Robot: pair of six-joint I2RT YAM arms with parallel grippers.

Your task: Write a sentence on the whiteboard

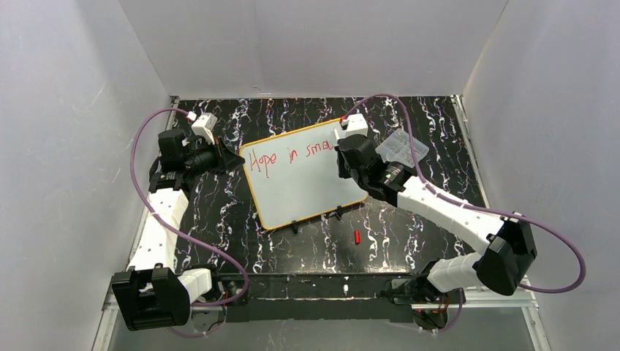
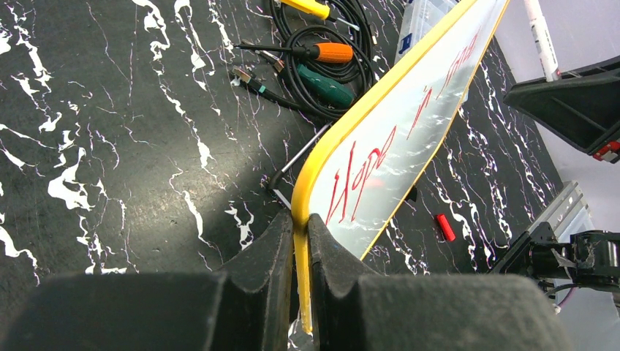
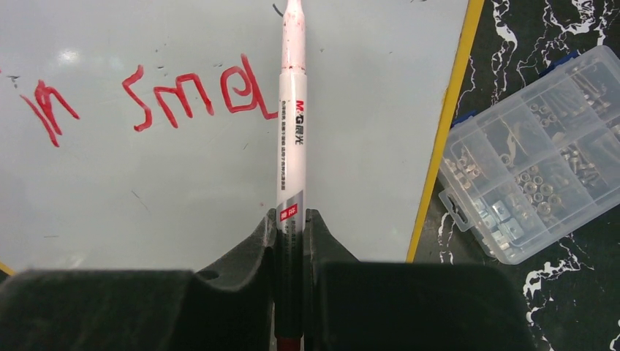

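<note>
Right wrist: fingers (image 3: pixel 252 252) clamp marker (image 3: pixel 292 146) (whiteboard (image 3: pixel 365 146) just beyond).

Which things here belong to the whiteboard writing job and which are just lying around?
In use: whiteboard, red writing, marker, left gripper on the board's rim, right gripper holding the marker.
Lying about: clear parts box, red cap, screwdrivers, black cable.

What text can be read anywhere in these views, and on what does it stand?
"Hope in smal": red handwriting on the whiteboard, sentence unfinished.
"M&G": brand on the marker barrel.
Small print beside it and the red tag below: too small to read.
</note>
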